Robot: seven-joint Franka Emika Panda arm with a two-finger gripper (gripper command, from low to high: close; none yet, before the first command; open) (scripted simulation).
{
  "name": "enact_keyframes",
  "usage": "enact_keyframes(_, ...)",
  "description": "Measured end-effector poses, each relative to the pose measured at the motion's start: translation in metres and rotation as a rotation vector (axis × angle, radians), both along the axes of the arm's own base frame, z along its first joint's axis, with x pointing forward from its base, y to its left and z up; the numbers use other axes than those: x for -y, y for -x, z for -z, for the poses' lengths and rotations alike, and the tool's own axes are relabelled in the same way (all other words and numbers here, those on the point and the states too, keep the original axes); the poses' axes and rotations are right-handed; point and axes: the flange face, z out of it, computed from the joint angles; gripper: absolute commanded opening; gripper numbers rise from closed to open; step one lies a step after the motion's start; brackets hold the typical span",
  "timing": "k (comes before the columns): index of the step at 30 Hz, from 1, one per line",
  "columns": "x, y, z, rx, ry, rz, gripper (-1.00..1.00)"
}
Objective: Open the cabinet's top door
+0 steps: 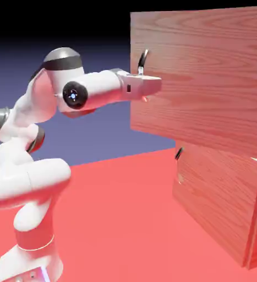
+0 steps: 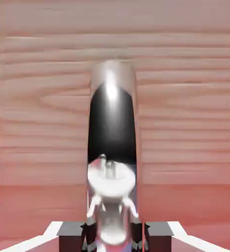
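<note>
In the exterior view, the wide upper wood-grain door (image 1: 207,71) blocks my way to the exterior view's right. Below my hand (image 1: 144,87), I see open room down to the red floor (image 1: 114,220), up to the lower wood-grain door (image 1: 216,190). Past the upper door's edge, on the hand view's left, there is a thin open strip. The curved dark handle (image 2: 112,123) stands right in front of me, between my fingertips (image 2: 74,236).
</note>
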Motion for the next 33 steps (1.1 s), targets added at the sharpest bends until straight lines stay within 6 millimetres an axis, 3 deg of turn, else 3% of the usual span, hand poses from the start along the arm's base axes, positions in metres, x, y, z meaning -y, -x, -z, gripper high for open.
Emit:
enact_keyframes(8, 0.059, 0.033, 0.0, 0.0, 0.0, -0.166, -1.0)
enact_keyframes(16, 0.116, 0.054, 0.0, 0.0, 0.0, -0.314, -1.0)
enact_keyframes(33, 0.249, 0.07, 0.0, 0.0, 0.0, -0.64, -1.0)
